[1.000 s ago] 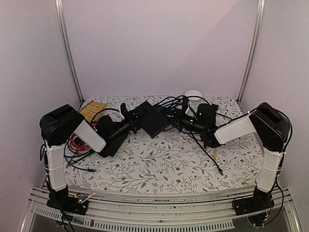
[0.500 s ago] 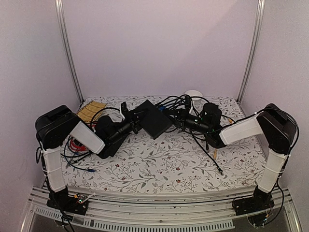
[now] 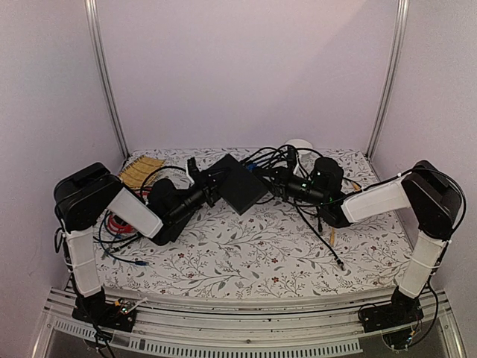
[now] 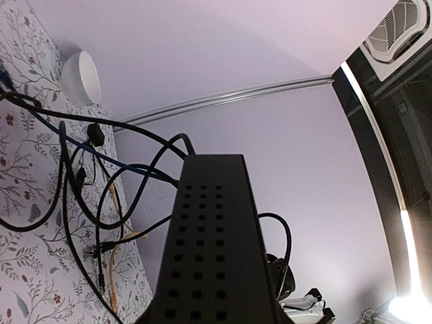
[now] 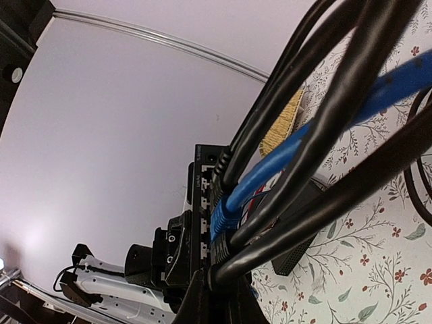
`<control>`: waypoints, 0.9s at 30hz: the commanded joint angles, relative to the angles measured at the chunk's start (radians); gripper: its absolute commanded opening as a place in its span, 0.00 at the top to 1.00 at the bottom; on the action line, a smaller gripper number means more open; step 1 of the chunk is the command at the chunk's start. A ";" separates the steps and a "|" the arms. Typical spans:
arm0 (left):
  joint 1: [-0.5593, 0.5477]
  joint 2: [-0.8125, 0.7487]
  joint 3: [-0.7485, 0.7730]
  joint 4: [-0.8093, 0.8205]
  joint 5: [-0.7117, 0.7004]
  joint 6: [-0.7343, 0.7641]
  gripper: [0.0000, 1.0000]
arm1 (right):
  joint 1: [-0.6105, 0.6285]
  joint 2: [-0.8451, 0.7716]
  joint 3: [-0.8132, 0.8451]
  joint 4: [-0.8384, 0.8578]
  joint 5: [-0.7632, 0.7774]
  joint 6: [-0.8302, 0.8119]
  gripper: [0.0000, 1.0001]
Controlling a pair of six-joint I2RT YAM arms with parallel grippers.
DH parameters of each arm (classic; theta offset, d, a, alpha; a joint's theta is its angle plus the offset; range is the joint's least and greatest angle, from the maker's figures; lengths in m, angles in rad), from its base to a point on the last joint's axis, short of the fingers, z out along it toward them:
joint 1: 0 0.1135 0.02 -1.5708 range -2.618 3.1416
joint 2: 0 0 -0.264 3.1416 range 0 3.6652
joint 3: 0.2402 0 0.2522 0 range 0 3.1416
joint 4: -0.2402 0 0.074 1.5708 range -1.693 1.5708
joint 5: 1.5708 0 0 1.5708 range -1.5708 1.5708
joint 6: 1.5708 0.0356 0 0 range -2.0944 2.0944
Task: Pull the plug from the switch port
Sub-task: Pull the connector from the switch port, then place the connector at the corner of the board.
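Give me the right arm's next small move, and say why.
Probably draw the right gripper straight back from the switch, in line with the port. It looks shut on the black plug, which sits in the socket row next to the blue plug, while the left gripper braces the switch's far end.

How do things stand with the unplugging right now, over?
Left gripper clamped on switch. Right gripper shut on black cable. Blue cable crowds alongside.

The vented black switch [image 4: 216, 256] fills the foreground, black cables [image 4: 95, 133] looping over the floral cloth [image 4: 23, 266] beyond it.
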 commanded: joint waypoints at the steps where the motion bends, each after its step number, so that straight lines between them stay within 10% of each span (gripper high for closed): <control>1: 0.044 -0.065 -0.008 0.128 -0.156 0.000 1.00 | -0.173 -0.063 -0.001 0.006 0.425 -0.077 0.98; 10: 0.032 -0.079 -0.017 0.085 -0.213 0.007 1.00 | -0.129 -0.096 -0.015 -0.021 0.542 -0.136 0.98; 27: 0.098 -0.059 -0.062 0.179 -0.101 0.025 1.00 | -0.203 -0.375 -0.165 -0.317 0.277 -0.189 0.98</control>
